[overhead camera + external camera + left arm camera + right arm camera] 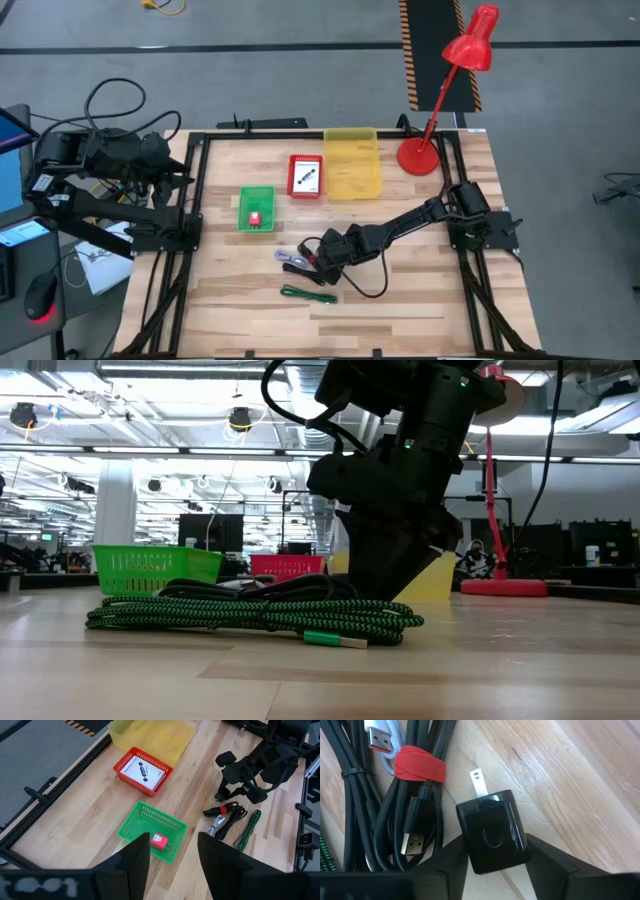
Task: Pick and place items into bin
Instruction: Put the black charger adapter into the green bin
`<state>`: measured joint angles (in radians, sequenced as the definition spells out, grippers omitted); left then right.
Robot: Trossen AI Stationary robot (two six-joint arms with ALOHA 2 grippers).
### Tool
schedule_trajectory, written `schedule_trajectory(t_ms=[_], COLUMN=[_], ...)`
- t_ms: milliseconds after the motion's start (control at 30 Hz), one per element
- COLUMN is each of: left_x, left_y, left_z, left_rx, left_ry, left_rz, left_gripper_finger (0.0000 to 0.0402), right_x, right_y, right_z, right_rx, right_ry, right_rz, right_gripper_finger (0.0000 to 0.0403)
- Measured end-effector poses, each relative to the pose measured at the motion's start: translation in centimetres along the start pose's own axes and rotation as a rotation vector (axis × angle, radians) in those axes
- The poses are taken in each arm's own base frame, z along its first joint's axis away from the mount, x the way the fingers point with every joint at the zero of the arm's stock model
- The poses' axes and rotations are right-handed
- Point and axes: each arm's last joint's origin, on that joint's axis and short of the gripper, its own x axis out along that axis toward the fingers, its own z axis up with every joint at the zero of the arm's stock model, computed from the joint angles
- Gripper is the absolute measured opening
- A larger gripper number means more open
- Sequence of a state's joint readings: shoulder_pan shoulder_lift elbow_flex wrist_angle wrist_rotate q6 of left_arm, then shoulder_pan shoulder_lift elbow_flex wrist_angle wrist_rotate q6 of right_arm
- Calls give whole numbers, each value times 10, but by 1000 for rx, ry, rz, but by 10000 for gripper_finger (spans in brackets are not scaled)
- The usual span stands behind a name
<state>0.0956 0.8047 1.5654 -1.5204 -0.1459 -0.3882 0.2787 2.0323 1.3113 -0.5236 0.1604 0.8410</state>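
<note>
High view: three bins on the worktop. Green bin holds a small red piece, red bin holds a white printed card, yellow bin looks empty. Left on the bare wood: black cable bundle and green cable. Right gripper is down just beside the bundle; left arm parked at the left edge.

Low view: green cable coiled in front, black cables behind it, right arm planted on the wood.

Left wrist: left gripper is raised well short of the green bin, jaws apart, holding nothing.

Right wrist: black plug charger sits between the right jaws, both fingers at its sides, still flat on the wood. Can't tell if the grip is firm.

Judgement: two items binned; charger, bundle, green cable remain.
</note>
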Motion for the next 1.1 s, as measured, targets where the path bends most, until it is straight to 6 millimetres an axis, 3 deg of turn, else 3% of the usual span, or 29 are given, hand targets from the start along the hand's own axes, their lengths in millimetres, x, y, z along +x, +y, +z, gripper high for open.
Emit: schedule_trajectory(t_ms=[167,400,700,1100], left_x=[0,0,0,0], left_y=[0,0,0,0], left_z=[0,0,0,0], left_rx=[0,0,0,-1], left_ry=[0,0,0,0], left_rz=[0,0,0,0], left_gripper_finger=[154,154,154,154], right_x=[0,0,0,2], right_y=[0,1,0,-10], right_z=[0,0,2,11], right_rx=[-5,-14,-150,-363], right_ry=[-1,-4,-3,-7], right_rz=[1,9,13,-4], right_gripper_finger=[145,177,170,191])
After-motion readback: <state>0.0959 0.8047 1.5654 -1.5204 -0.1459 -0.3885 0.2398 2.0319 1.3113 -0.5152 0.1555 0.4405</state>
